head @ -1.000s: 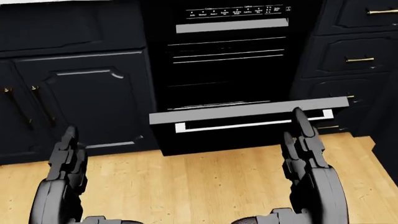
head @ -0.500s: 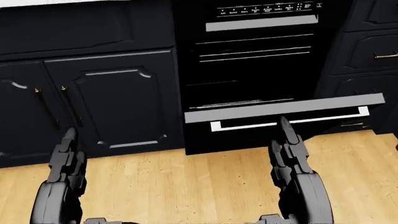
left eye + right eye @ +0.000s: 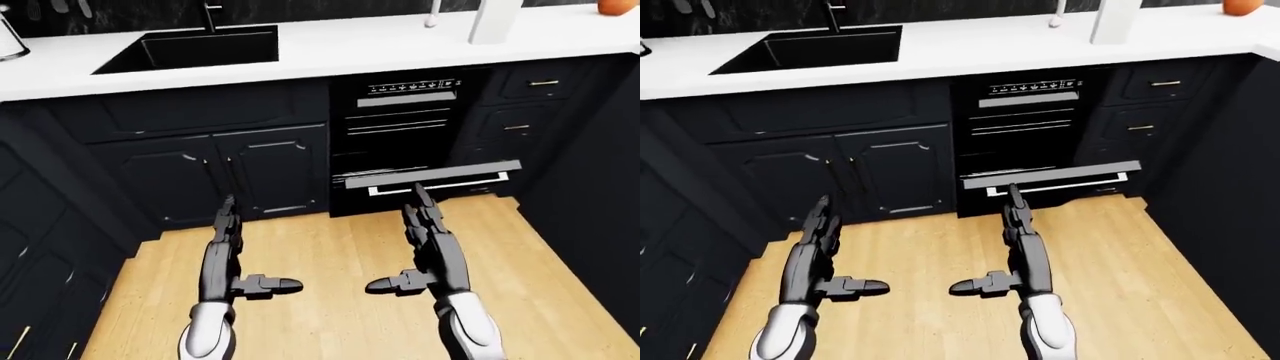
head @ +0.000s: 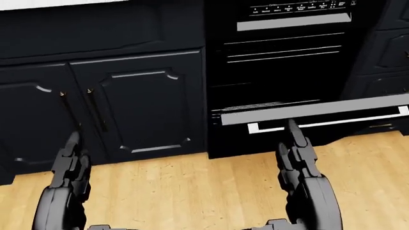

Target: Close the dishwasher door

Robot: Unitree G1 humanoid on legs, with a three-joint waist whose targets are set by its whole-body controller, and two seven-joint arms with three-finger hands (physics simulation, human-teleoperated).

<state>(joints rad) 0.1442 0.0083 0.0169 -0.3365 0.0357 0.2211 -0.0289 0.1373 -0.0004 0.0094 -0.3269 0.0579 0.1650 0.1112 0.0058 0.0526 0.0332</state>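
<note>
The black dishwasher (image 3: 405, 127) stands under the white counter, right of the sink cabinet. Its door (image 3: 432, 174) hangs partly open, tilted outward, with a grey top edge and a white handle bar (image 4: 326, 123). My right hand (image 4: 296, 143) is open with fingers straight, its tips just below the door's edge and handle; I cannot tell if they touch. My left hand (image 4: 69, 158) is open too, held low before the dark cabinet doors, empty.
A black sink (image 3: 200, 46) is set in the white counter (image 3: 330, 49) at upper left. Dark cabinets (image 3: 250, 169) flank the dishwasher, with drawers (image 3: 525, 112) to its right. A dark cabinet wall (image 3: 600, 187) bounds the wooden floor (image 3: 330, 262) on the right.
The whole head view has shifted: the dishwasher slid to the right in the picture, so the camera moved left. Both hands stay open and hold about the same pose.
</note>
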